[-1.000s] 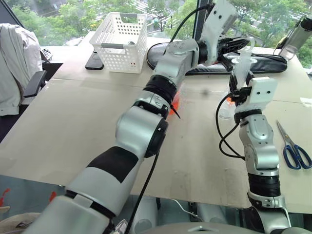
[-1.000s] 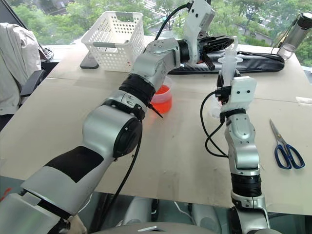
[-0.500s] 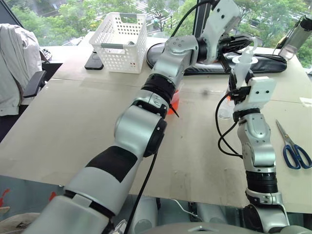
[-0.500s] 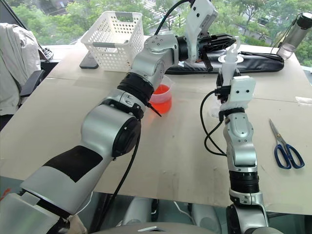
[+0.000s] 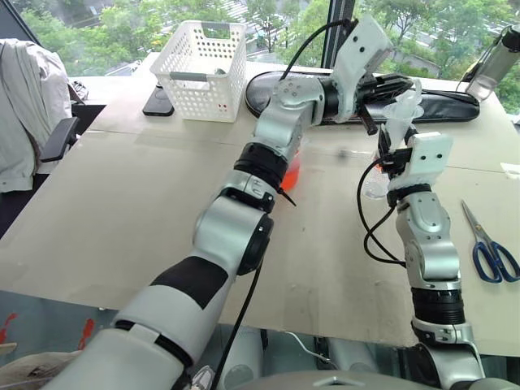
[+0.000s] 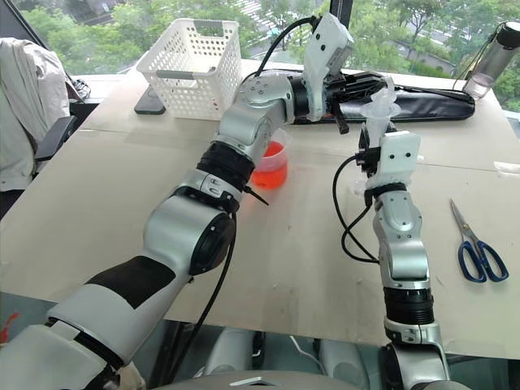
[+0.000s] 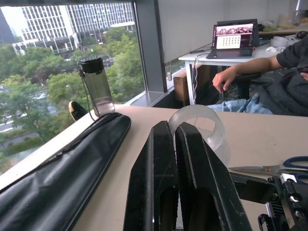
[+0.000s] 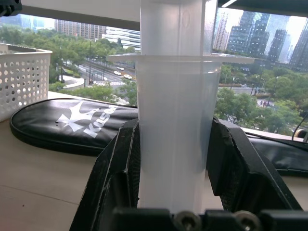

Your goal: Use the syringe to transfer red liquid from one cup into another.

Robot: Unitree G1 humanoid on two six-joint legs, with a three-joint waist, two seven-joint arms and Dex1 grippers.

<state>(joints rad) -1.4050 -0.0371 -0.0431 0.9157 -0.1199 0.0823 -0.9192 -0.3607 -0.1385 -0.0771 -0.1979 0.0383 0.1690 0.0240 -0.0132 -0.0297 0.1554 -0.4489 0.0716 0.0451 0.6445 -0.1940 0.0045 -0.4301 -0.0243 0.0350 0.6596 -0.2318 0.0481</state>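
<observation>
My right gripper (image 5: 395,149) is shut on the barrel of the clear syringe (image 5: 404,112) and holds it upright above the table; the barrel (image 8: 173,144) stands between its black fingers. Pointing sideways at the syringe's top, my left gripper (image 6: 370,79) is shut, its tips at the clear plunger head (image 7: 199,122). The handled beaker (image 6: 270,165) with red liquid (image 6: 270,172) stands behind my left forearm. Partly hidden behind my right wrist is the small clear cup (image 6: 356,188).
At the back stand a white basket (image 5: 201,57), a dark phone (image 5: 157,101), a long black bag (image 5: 431,106) and a grey bottle (image 5: 497,61). Blue-handled scissors (image 5: 490,248) lie at the right. A person's arm (image 7: 250,72) rests at a far desk.
My left gripper has sunk a little at the syringe's top, and the plunger head stands lower over the barrel. The right gripper has kept its hold in place.
</observation>
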